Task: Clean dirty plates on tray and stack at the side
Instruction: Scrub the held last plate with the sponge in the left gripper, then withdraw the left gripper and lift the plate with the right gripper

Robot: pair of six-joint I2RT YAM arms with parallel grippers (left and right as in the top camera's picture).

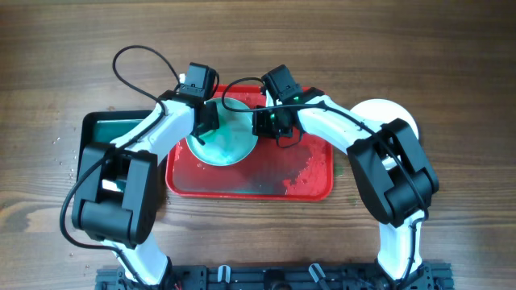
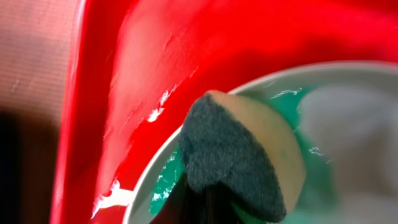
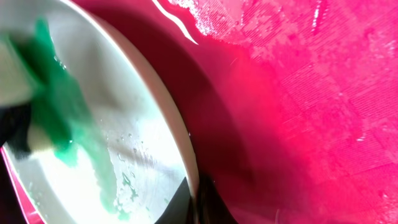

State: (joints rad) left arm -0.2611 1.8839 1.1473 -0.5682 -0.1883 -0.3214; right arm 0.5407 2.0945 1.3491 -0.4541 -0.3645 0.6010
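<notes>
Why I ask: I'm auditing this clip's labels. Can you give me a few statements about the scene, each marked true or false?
1. A plate lies on the red tray. True.
2. That plate is clean. False: a green-teal smear covers much of it.
3. A sponge rests on the plate. True.
4. The black tub sits to the right of the tray. False: it sits at the tray's left side.
5. The right arm's fingers are at the plate's rim. True.
</notes>
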